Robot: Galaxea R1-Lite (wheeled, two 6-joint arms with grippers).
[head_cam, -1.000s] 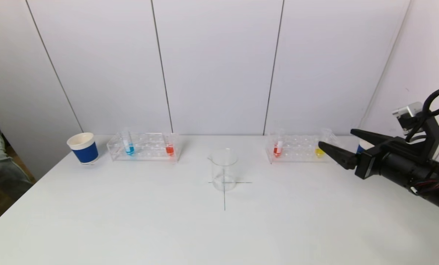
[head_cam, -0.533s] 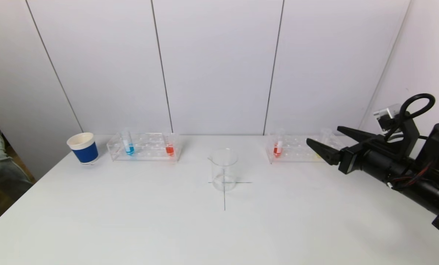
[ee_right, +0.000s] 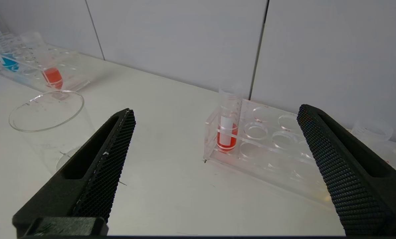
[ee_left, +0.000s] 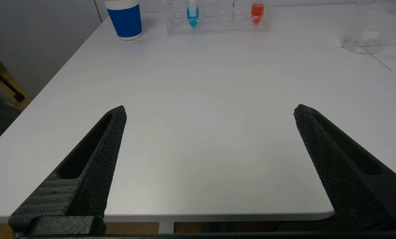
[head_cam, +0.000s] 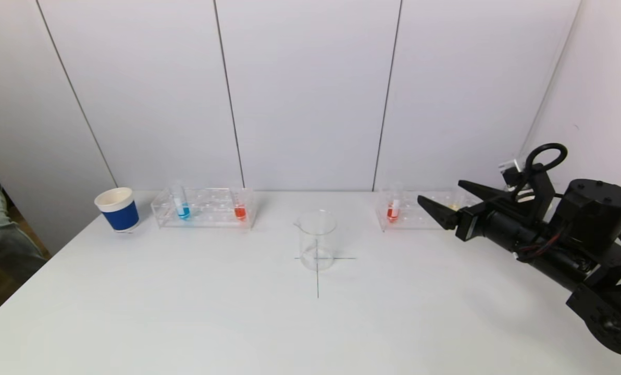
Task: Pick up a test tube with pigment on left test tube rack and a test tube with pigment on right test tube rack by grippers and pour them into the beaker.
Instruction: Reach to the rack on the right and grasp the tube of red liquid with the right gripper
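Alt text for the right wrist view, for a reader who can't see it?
The open right claw frames a test tube of red pigment standing in the end of a clear rack. An empty glass beaker stands off to one side.

Matte black right arm [head_cam: 545, 245], tapered textured fingers [ee_right: 98, 166] (red wiring)

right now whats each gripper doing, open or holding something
Left gripper: open, empty, above bare table.
Right gripper: open, empty, in front of the right test tube rack.
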